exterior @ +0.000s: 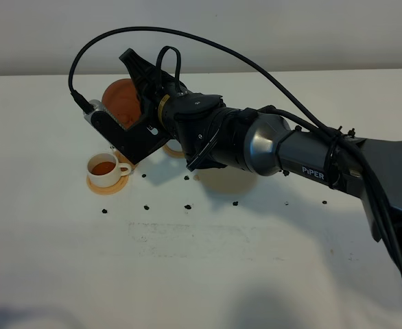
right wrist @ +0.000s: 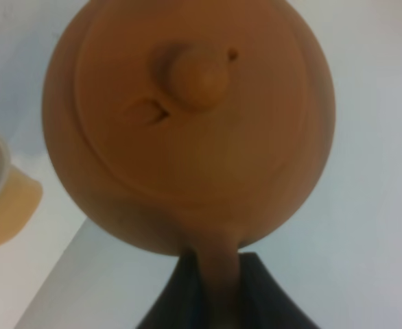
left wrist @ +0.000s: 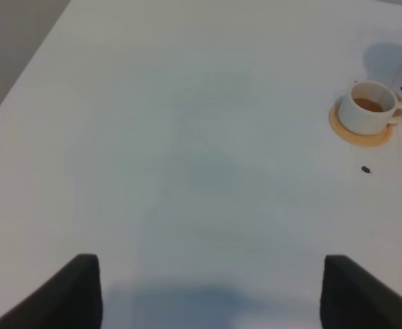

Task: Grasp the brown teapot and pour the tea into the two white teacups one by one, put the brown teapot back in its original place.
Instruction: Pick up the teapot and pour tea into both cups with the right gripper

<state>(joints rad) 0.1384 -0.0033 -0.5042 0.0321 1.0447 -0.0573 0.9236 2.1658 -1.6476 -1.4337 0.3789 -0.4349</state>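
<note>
Across the white table (exterior: 208, 267) the right arm (exterior: 283, 154) stretches long toward ten o'clock, and its right gripper (right wrist: 211, 301) is clamped tight on the straight side handle of the brown teapot (exterior: 122, 101). The pot rides in the air, clear of the tabletop, up at about eleven o'clock in the high view, with the wrist camera staring straight at its knobbed lid (right wrist: 194, 75).

Just below it, near nine o'clock, sits one white teacup (exterior: 105, 166) on its orange-tan coaster (exterior: 106, 184), and there's amber tea in it already, with more still streaming in from the spout. A second coaster's edge (exterior: 173, 149) peeks out from under the arm; its cup is hidden, so whether it's filled I can't say.

The left gripper (left wrist: 208, 295) waits well apart, fingers spread wide, holding nothing.

Still ahead, by my reckoning: possibly that second cup, then setting the teapot home. Its trivet shows partly from under the arm.
</note>
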